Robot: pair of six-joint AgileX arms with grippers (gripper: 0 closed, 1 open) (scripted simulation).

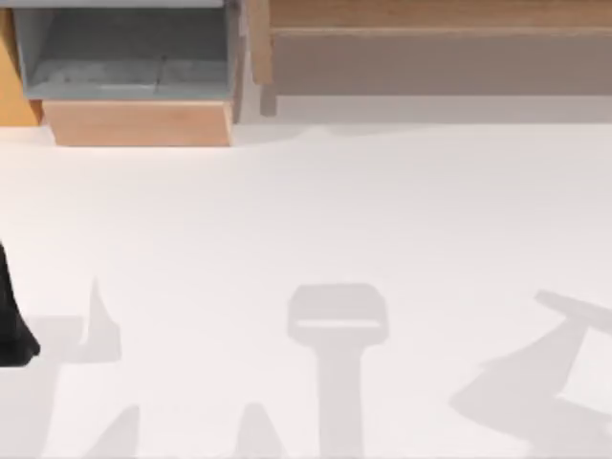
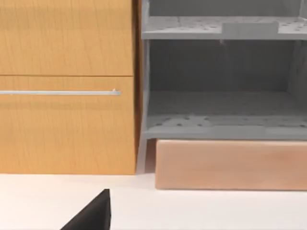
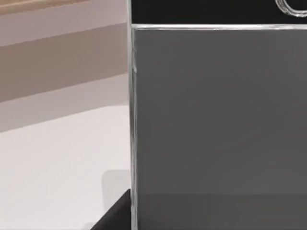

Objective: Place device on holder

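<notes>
The device (image 3: pixel 216 120) stands very close in the right wrist view, with a dark grey screen, a black bezel at one end and a thin silver edge. It hangs above the white table (image 3: pixel 53 163), held by my right gripper, and one dark finger (image 3: pixel 115 214) shows beside its edge. The holder is out of view. My left arm (image 1: pixel 13 320) is a black shape at the table's left edge in the top view. One of its dark fingers (image 2: pixel 91 214) shows over the table in the left wrist view.
A grey open shelf unit (image 1: pixel 124 48) on a pale wooden base (image 1: pixel 139 122) stands at the back left, beside an orange wooden cabinet (image 2: pixel 67 120) with a metal handle (image 2: pixel 60 92). A long wooden bench (image 1: pixel 430 48) runs along the back right. Grey shadows lie on the white table (image 1: pixel 306 210).
</notes>
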